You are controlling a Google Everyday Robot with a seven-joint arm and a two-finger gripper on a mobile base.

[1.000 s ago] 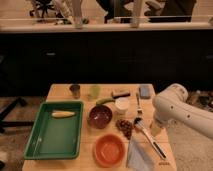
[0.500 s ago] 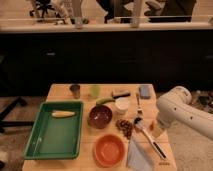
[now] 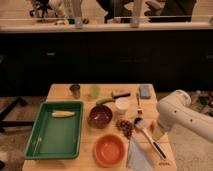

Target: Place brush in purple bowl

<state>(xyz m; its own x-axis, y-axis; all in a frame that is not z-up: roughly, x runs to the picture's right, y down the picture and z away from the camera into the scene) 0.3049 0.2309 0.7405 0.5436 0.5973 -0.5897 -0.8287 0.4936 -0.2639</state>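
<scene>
The brush (image 3: 148,136) lies on the right side of the wooden table (image 3: 60,92), its pale head toward the table's middle and its black-ended handle pointing to the front right corner. The purple bowl (image 3: 100,116) sits at the table's middle, left of the brush, with nothing in it. My white arm reaches in from the right. Its gripper (image 3: 156,132) hangs just above the brush's handle and looks open, with nothing in it.
A green tray (image 3: 35,145) with a yellow item fills the left. An orange bowl (image 3: 109,149) stands at the front. A white cup (image 3: 121,105), a fork (image 3: 138,103), a dark block (image 3: 120,93), a sponge (image 3: 145,91), two small cups and a dark cluster (image 3: 125,128) crowd the back and middle.
My arm has sunk slightly toward the brush. Nothing on the table has moved.
</scene>
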